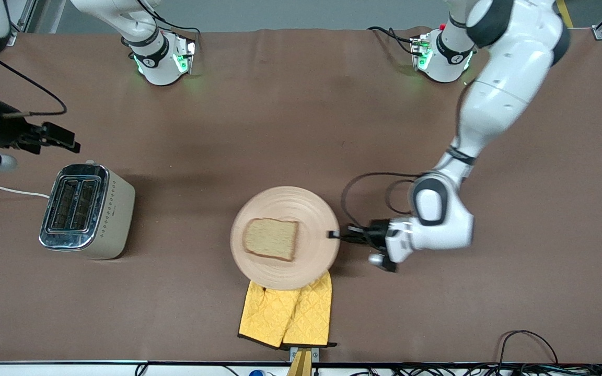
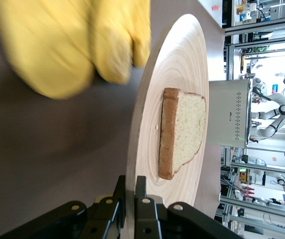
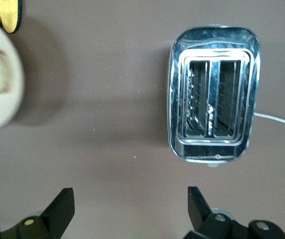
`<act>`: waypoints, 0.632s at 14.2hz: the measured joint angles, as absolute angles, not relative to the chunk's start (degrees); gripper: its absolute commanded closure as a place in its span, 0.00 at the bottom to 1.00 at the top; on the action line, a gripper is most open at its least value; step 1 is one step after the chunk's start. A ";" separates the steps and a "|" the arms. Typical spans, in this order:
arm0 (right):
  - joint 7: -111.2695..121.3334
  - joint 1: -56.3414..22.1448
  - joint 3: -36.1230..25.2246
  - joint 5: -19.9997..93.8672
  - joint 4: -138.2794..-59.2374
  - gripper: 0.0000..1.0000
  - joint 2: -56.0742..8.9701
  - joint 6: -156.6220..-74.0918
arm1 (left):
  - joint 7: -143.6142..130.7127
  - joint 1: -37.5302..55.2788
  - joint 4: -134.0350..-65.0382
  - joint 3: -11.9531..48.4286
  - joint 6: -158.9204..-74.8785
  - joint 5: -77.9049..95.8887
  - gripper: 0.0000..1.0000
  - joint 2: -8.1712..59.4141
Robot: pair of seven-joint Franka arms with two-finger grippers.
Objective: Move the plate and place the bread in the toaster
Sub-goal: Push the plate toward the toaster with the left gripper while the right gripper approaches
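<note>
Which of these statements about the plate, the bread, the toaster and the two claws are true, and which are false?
1. The left claw is shut on the rim of the plate. True.
2. The bread stands in a slot of the toaster. False: it lies on the plate.
3. The right claw is open, holding nothing. True.
4. The plate covers the yellow oven mitts fully. False: most of each mitt shows.
5. Both toaster slots are empty. True.

One plate point(image 1: 309, 209), one bread point(image 1: 271, 239), one toaster point(image 1: 88, 211), two mitts point(image 1: 286, 316).
</note>
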State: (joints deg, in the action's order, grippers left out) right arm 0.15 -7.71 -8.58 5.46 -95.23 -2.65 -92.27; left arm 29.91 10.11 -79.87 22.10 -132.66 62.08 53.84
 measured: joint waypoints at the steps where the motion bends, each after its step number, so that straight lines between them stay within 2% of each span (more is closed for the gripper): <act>1: -1.34 -8.39 -8.53 5.47 -95.63 0.00 -4.22 -94.49 | 29.87 13.64 -79.71 22.05 -135.27 64.94 1.00 54.99; 5: -5.97 -11.79 -8.21 5.63 -101.67 0.00 -8.70 -108.47 | 29.88 22.69 -78.51 21.80 -140.33 75.57 1.00 58.35; 9: -6.62 -14.98 -8.04 7.49 -111.01 0.01 -9.19 -118.93 | 30.90 24.91 -77.63 21.48 -142.54 76.72 0.96 60.41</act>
State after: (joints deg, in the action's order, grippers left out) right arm -6.62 -14.98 -8.04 7.49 -111.01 -9.19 -118.93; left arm 30.90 24.91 -77.63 21.48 -142.54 76.72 60.41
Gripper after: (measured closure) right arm 0.000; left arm 0.903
